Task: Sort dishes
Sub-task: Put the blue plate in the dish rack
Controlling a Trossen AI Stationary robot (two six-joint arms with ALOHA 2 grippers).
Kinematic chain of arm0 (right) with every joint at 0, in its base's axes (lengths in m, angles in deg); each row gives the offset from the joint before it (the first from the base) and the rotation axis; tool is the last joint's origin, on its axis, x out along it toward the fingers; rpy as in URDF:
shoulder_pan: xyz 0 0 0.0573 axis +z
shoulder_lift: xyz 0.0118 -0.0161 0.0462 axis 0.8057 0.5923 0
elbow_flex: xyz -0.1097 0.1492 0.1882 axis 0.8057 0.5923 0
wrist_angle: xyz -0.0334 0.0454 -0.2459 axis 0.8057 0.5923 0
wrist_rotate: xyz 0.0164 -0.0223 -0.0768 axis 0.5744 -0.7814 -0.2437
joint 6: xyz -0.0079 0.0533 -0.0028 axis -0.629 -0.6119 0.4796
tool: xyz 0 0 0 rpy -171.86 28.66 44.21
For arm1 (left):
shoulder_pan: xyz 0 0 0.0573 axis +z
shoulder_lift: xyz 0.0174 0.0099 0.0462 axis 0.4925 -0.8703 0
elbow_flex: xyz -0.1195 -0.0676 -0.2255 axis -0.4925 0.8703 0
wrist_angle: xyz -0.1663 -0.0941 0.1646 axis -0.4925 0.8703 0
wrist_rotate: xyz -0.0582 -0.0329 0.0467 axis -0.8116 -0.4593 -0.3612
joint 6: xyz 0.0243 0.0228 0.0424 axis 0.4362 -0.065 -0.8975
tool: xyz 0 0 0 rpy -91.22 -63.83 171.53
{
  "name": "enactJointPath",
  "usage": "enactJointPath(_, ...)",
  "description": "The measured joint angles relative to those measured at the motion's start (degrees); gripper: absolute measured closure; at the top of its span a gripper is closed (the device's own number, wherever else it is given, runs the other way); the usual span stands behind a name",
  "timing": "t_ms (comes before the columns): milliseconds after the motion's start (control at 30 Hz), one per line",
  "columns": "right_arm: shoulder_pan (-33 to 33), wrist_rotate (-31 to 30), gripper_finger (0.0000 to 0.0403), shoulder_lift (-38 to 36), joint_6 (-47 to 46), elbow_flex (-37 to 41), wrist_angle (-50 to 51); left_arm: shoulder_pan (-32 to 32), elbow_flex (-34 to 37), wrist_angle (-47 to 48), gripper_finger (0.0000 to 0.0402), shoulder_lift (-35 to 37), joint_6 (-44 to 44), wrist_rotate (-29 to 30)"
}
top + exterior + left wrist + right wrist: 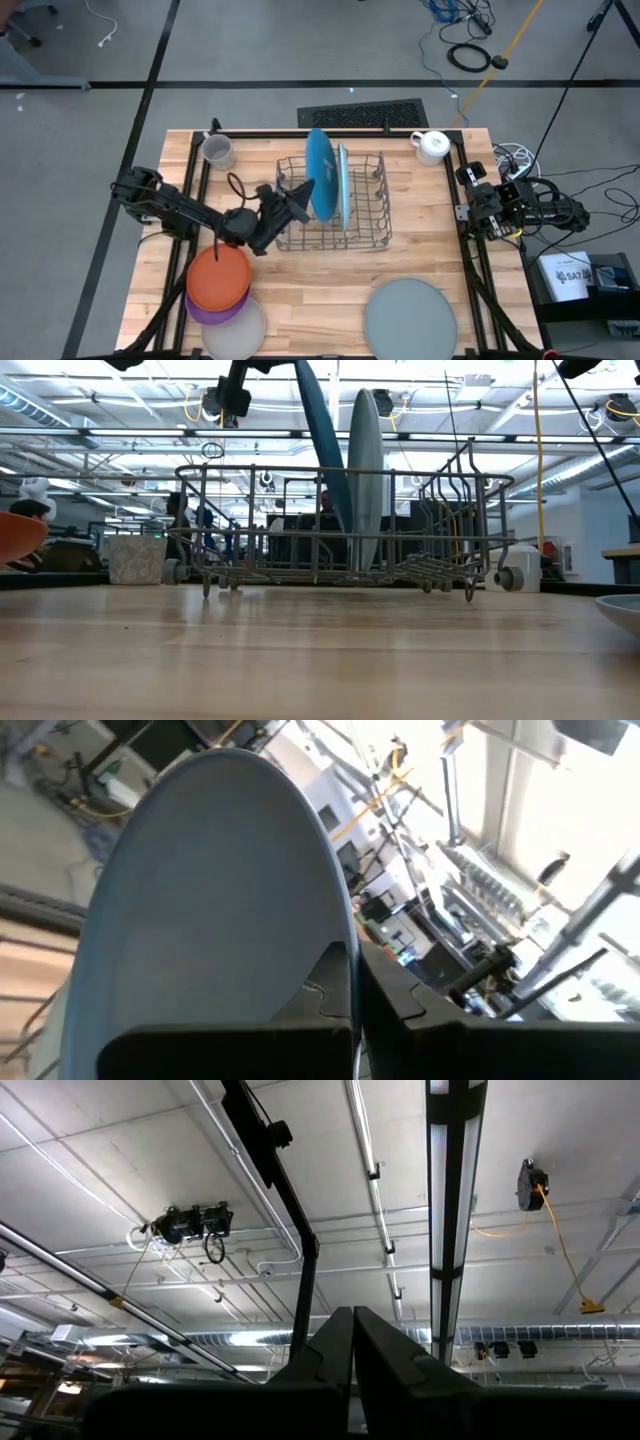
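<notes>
1. The left hand [297,196] is clamped shut on the edge of a darker blue plate [320,174], holding it upright over the wire dish rack [372,232] in the middle of the desk [320,310].
2. From the left wrist view that plate [210,890] rises straight beyond the closed fingers, its rim pinched between them.
3. A light blue plate [343,185] stands on edge in the rack, just beside the held one (the low view shows the held plate [322,430] leaning, the light one [366,475] upright).
4. Near the left arm lies a stack: orange plate [218,277] over purple plate [205,311] over a whitish plate [240,333].
5. A whitish-grey plate [410,317] lies flat, well apart from both hands.
6. The right hand [470,210] waits at the desk's right edge, fingers shut, holding nothing.
</notes>
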Motion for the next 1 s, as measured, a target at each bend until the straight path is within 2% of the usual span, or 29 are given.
enactJointPath(200, 0.0, 0.0, 0.0394, 0.0, 0.2, 0.0, 0.0, -0.4, 0.0, 1.9, 0.0401, 0.1, 0.5, -0.1)
enactJointPath(433, 0.0, 0.0, 0.0394, 0.0, 0.2, 0.0, 0.2, 0.1, 0.0, 9.7, 0.0401, 0.1, 7.4, 1.0)
enactJointPath(633, 0.0, 0.0, 0.0394, 0.0, 0.5, 0.0, 0.2, 0.8, 0.0, 10.2, 0.0401, 0.1, 7.6, 1.1)
enactJointPath(1000, 0.0, 0.0, 0.0394, 0.0, 0.5, 0.0, 0.2, 3.6, 0.0, 12.5, 0.0401, -2.1, 15.0, -3.5)
